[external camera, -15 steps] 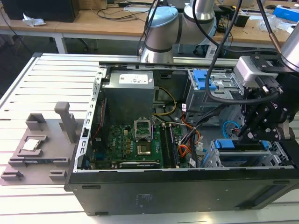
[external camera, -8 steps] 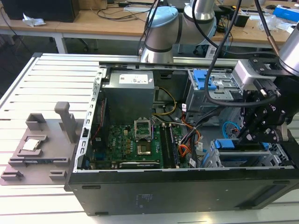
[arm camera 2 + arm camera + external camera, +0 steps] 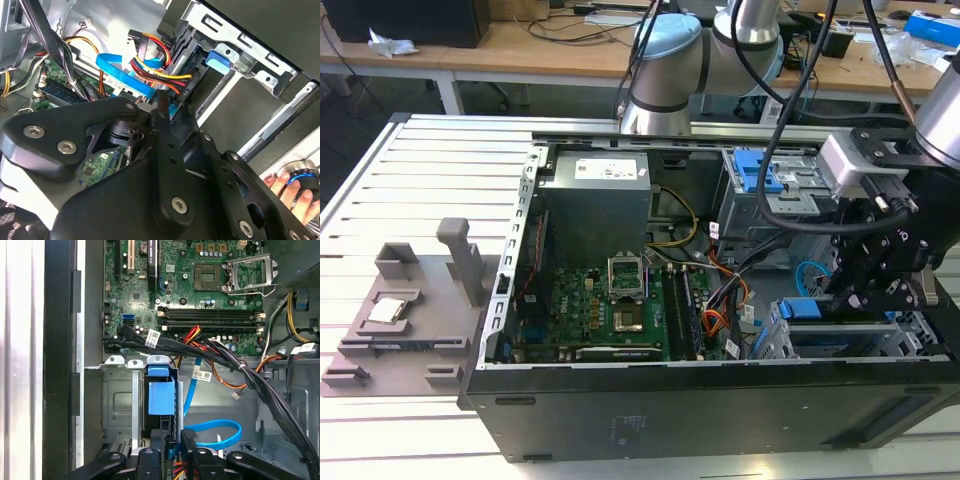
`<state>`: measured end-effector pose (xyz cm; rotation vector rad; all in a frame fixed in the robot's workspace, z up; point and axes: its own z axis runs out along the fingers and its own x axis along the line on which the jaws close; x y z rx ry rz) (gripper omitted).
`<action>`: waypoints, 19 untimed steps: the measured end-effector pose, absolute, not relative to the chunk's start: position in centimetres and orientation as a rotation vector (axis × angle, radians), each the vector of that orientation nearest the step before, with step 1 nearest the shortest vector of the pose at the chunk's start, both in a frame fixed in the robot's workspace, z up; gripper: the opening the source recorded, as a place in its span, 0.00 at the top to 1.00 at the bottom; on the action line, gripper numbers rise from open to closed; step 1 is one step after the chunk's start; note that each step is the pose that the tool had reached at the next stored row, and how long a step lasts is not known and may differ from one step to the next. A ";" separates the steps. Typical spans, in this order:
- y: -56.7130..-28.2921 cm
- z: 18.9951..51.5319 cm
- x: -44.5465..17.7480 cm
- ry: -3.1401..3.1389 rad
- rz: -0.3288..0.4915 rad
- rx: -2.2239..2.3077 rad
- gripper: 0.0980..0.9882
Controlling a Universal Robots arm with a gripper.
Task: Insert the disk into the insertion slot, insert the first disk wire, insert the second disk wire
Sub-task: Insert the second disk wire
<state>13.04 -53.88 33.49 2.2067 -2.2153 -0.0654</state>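
The claw [image 3: 162, 107] is down inside the open computer case [image 3: 620, 410], its tips partly open around a small dark plug at the rear edge of the disk [image 3: 161, 397]. The disk, in its blue carrier, sits inside the silvery metal slot [image 3: 117, 405] near the case's front corner. The orange and red wire bundle [image 3: 155, 70] runs to a plug at the disk, just beside the claw. The light blue cable [image 3: 217, 432] loops close by. The green motherboard [image 3: 610, 310] lies further in.
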 end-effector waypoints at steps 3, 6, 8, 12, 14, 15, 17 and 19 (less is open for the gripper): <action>-53.9 33.7 13.0 -2.215 -0.066 2.207 0.78; -53.9 34.7 13.0 -2.215 -0.066 2.207 0.78; -53.9 35.8 13.0 -2.215 -0.065 2.207 0.78; -53.9 37.3 13.0 -2.215 -0.066 2.207 0.78; -53.9 38.1 13.0 -2.215 -0.065 2.207 0.78; -53.9 38.3 13.0 -2.215 -0.066 2.207 0.78; -53.9 38.8 13.0 -2.215 -0.065 2.207 0.78; -53.9 39.0 13.0 -2.215 -0.065 2.207 0.78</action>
